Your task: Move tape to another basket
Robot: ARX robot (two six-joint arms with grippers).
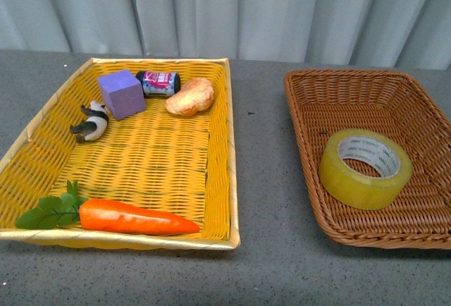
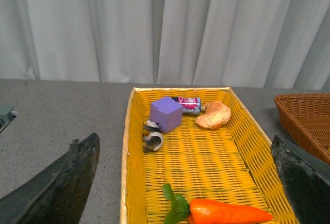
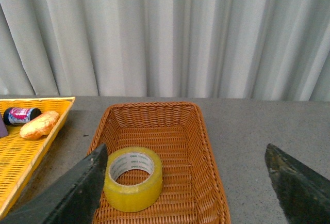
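The left gripper [image 2: 185, 182] and the right gripper [image 3: 188, 182] both had their jaws spread wide, holding nothing.

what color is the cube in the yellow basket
The cube is purple, a soft lavender shade; the front view shows it best.

**Three cameras, all facing the curtain**

Front view looks down across the table [image 1: 261, 179], yellow basket [image 1: 229, 172] and brown basket [image 1: 303, 119] both in frame. Left wrist view sits low before the yellow basket [image 2: 126, 152], its fingers [image 2: 62, 182] framing it. Right wrist view hangs close over the brown basket [image 3: 206, 146], sharing a yellow basket corner [image 3: 56, 126].
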